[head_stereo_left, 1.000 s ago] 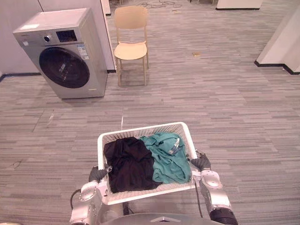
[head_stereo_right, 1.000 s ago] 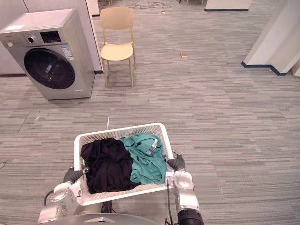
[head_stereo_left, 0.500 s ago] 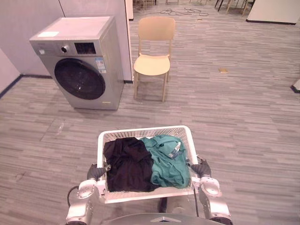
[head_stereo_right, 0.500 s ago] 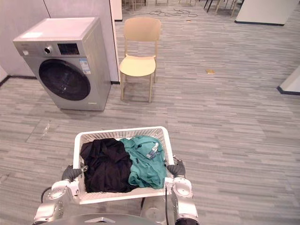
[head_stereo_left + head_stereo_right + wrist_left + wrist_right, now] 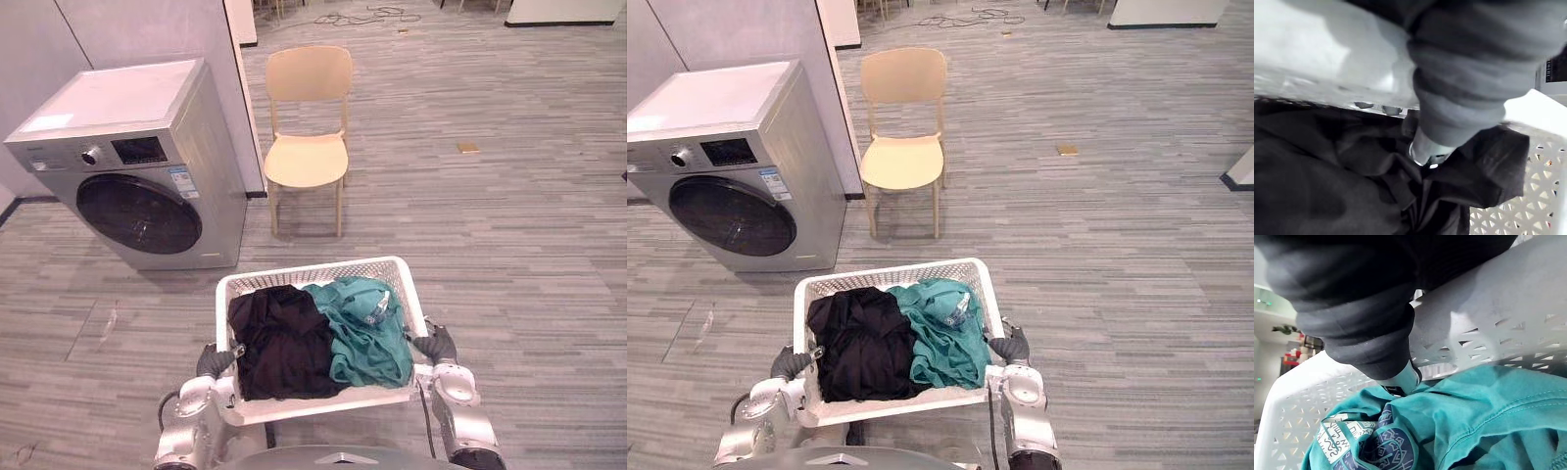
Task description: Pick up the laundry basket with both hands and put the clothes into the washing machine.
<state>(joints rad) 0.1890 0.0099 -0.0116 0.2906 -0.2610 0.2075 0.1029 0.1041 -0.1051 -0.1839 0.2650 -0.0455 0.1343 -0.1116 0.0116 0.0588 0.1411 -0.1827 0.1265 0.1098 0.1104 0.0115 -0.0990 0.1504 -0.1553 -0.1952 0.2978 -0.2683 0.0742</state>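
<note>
A white lattice laundry basket [image 5: 315,272] hangs low in front of me, off the floor. Inside lie a black garment [image 5: 279,338] on the left and a teal garment [image 5: 367,328] on the right. My left hand [image 5: 214,360] grips the basket's left rim and my right hand [image 5: 437,345] grips the right rim. In the left wrist view, the left hand [image 5: 1464,98] hooks its thumb over the rim [image 5: 1327,63] above the black cloth [image 5: 1327,186]. The right hand [image 5: 1361,323] does the same over the teal cloth [image 5: 1474,416]. The grey washing machine [image 5: 137,166] stands ahead on the left, its round dark door [image 5: 137,213] closed.
A pale wooden chair [image 5: 306,147] stands just right of the washing machine, against a wall panel [image 5: 147,34]. A small yellowish object [image 5: 468,148] lies on the grey plank floor further right. Open floor stretches between the basket and the machine.
The whole view has shifted as I move: the washing machine and chair now look larger and closer. The basket stays held by both hands with the clothes unmoved.
</note>
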